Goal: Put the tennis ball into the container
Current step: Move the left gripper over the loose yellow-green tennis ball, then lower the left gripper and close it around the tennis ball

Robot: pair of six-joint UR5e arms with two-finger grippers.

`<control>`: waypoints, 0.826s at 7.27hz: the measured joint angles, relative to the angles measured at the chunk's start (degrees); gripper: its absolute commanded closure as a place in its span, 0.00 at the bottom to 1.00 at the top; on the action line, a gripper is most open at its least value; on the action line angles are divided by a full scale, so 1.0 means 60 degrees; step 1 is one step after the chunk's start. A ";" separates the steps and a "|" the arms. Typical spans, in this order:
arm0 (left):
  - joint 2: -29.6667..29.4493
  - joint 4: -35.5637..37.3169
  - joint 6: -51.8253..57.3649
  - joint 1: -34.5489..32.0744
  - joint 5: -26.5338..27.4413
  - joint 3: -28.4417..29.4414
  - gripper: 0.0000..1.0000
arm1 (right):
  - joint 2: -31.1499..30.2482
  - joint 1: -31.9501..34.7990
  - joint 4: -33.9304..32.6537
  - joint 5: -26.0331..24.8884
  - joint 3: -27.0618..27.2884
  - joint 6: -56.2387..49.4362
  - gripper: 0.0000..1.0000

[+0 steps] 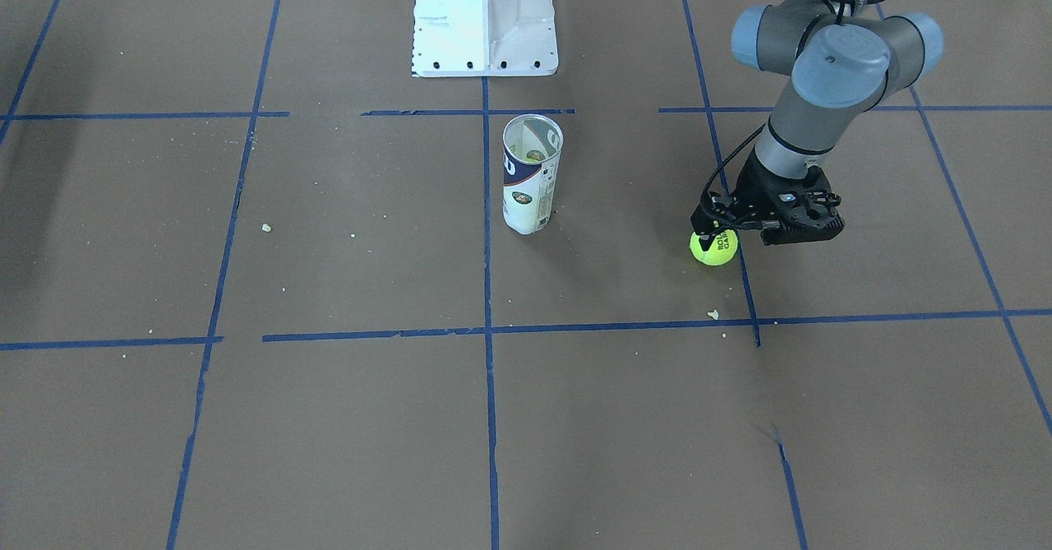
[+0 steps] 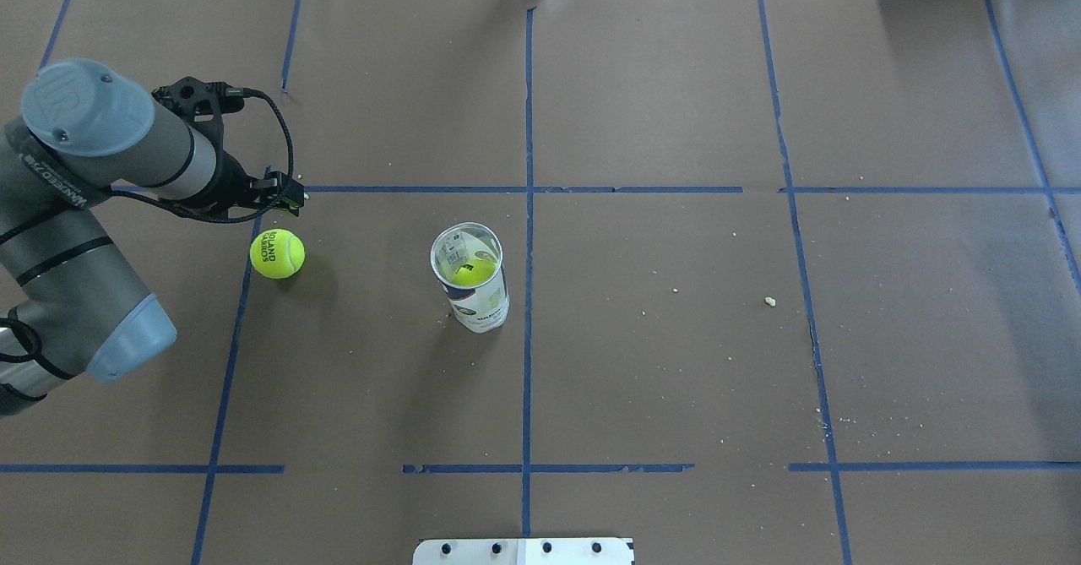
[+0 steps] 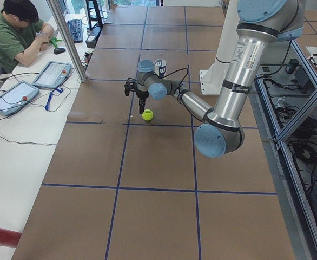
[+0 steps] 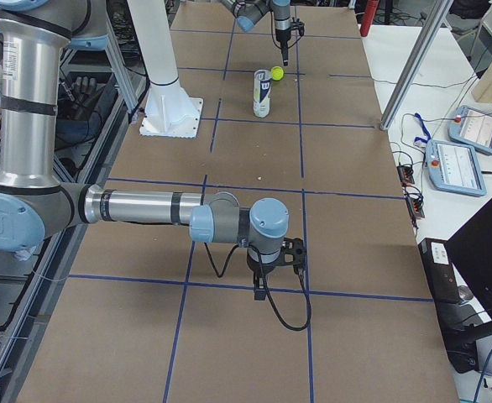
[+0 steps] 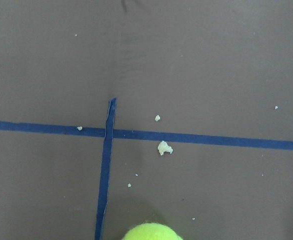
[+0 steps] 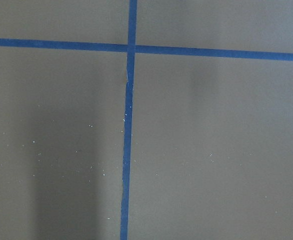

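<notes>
Tennis ball lies loose on the counter, toward its left edge, apart from the container. Container stands upright mid-counter; you see a second ball at its bottom. Left hand points down just over the tennis ball, grasping nothing; clenched or released, can't tell.

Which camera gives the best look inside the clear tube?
The overhead view: it looks down the tube's open mouth and shows a yellow-green ball at the bottom. The front-facing view sees the mouth at a slant, so its contents are unclear. Both side views show the tube small and far away, and the wrist views miss it.
</notes>
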 measured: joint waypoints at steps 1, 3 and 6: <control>0.0009 -0.0007 -0.0084 0.0108 0.0095 0.0067 0.00 | 0.0001 0.0000 -0.0003 0.0000 0.0002 0.0000 0.00; 0.0003 -0.0020 -0.0154 0.0238 0.0178 0.0190 0.00 | 0.0001 0.0000 -0.0004 0.0000 0.0000 0.0000 0.00; -0.0019 -0.0393 -0.0146 0.0505 0.0318 0.0665 0.00 | 0.0003 0.0000 -0.0004 0.0000 -0.0002 0.0000 0.00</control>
